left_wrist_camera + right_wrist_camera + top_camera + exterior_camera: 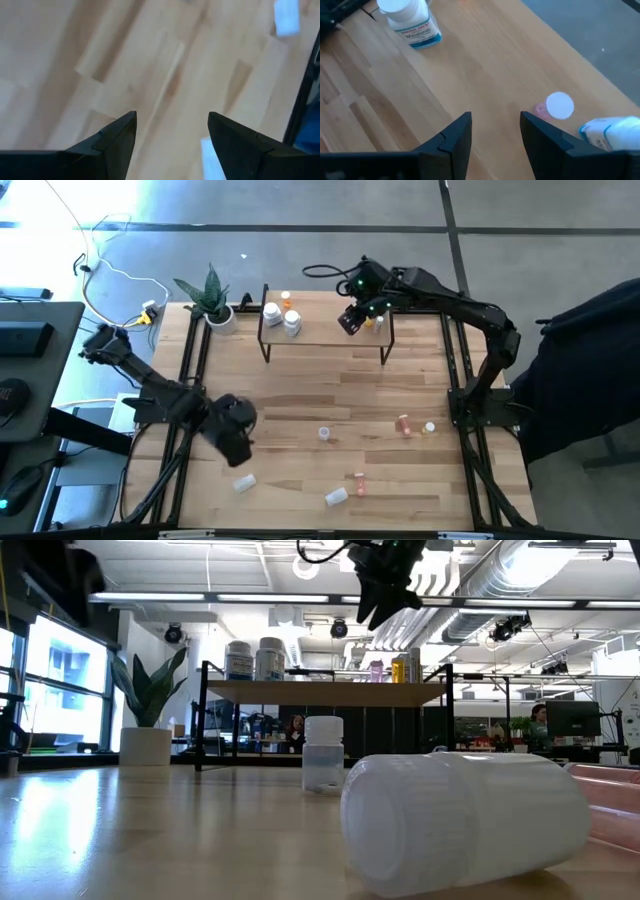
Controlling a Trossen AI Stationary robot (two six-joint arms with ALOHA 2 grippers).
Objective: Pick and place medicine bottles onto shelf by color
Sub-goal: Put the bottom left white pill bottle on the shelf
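our right gripper (pixel 352 321) hangs over the right end of the shelf (pixel 330 330), fingers parted and empty. a pink bottle (pixel 555 107) stands upright on the board just ahead of the fingertips, cap up. loose bottles lie well behind us on the tabletop (pixel 300 440), most nearer our left gripper (pixel 238 442), which waits open and empty above the boards; a clear bottle (pixel 325 434) stands beside it.

One shelf (pixel 325 330) carries three bottles at its left end (pixel 282 314) and a few more, partly hidden, at its right. Six bottles (pixel 336 497) lie scattered on the worktop (pixel 300 400). One potted plant (pixel 213 298) stands there.
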